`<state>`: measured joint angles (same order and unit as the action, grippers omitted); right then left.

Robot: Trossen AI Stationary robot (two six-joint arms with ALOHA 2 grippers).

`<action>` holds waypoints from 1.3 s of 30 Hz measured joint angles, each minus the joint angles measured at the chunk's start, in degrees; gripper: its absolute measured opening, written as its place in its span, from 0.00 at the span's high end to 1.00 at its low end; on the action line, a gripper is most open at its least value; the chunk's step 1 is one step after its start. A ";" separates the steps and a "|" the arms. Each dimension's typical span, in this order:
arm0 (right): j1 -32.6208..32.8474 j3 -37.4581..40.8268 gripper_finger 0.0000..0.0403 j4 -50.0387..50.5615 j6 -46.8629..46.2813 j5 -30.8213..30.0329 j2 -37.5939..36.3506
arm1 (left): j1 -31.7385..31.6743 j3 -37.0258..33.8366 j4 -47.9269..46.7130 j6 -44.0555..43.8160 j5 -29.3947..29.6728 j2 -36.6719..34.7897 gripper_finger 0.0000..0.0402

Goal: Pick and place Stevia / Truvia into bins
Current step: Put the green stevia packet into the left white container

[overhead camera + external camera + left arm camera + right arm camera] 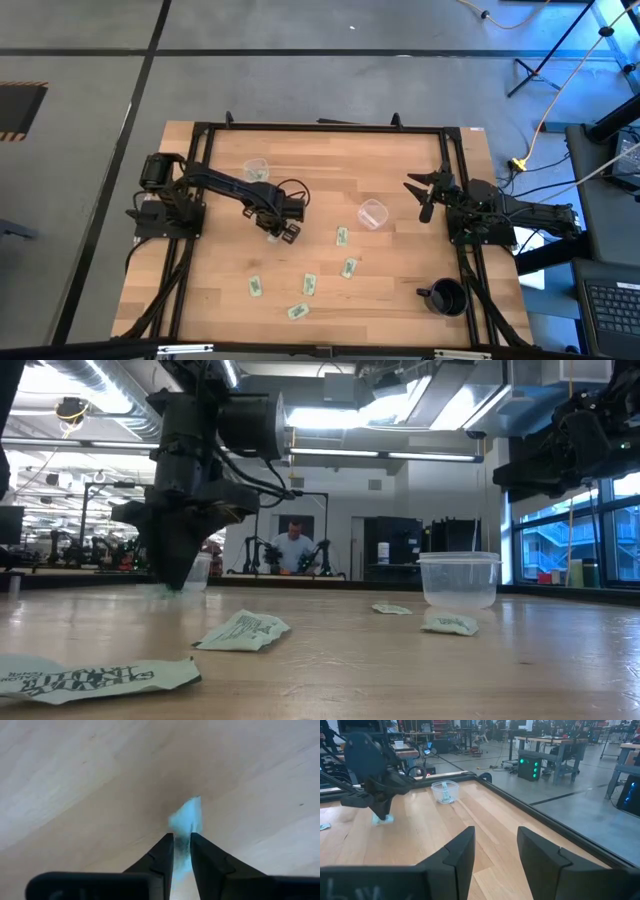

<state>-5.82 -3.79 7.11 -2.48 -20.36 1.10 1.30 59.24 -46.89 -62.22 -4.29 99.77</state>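
Hidden or unclear: You cannot read the packet (186, 820) between the left fingers; in the left wrist view it is a pale blue-green blur, its lower part covered by the fingertips.
Left gripper (276, 231): You have it down at the surface (400, 300), left of centre; its fingers are nearly together, not yet closed on that packet, which lies flat on the wood.
Right gripper (424, 190): It waits at the right side of the surface with its fingers spread apart and nothing between them.
Loose packets: You can see five more lying flat in the high view, one near the middle (342, 237), one right of it (349, 267), and three nearer the front edge (256, 288) (309, 285) (297, 311). They are green and white; the print is too small to read from above.
Left cup (256, 171): Clear, at the far left; something green shows inside, but you cannot tell how many packets.
Right cup (372, 213): Clear, right of centre, standing upright in the low view; its contents are hard to make out.
Mug (446, 297): Black, near right corner.
Person (294, 549): Seated far behind the surface in the low view.
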 joint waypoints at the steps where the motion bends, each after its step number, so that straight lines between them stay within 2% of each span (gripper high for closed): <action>1: 0.00 0.00 0.62 0.00 0.02 0.00 0.00 | 0.00 0.02 -0.04 0.00 0.06 -0.02 0.86; 11: 0.00 0.00 0.62 0.00 0.00 -0.02 0.00 | 0.02 0.02 -0.04 0.00 0.10 0.00 0.92; 16: -0.02 0.00 0.62 0.00 0.00 0.00 0.00 | 0.02 0.02 0.35 0.41 0.15 0.00 0.91; 27: -0.01 0.00 0.62 0.00 0.02 -0.01 0.00 | 0.09 0.02 0.67 2.45 -0.18 0.00 0.71; 33: 0.00 0.00 0.62 0.00 0.09 0.00 0.00 | 0.09 0.07 4.54 2.51 -0.64 0.00 0.59; 39: -0.02 0.00 0.62 0.01 0.04 0.00 0.00 | 0.11 0.07 3.27 2.51 -0.14 0.36 0.51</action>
<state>-5.85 -3.79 7.12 -2.44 -20.36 1.10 1.41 59.31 -43.62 -59.70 -4.44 100.13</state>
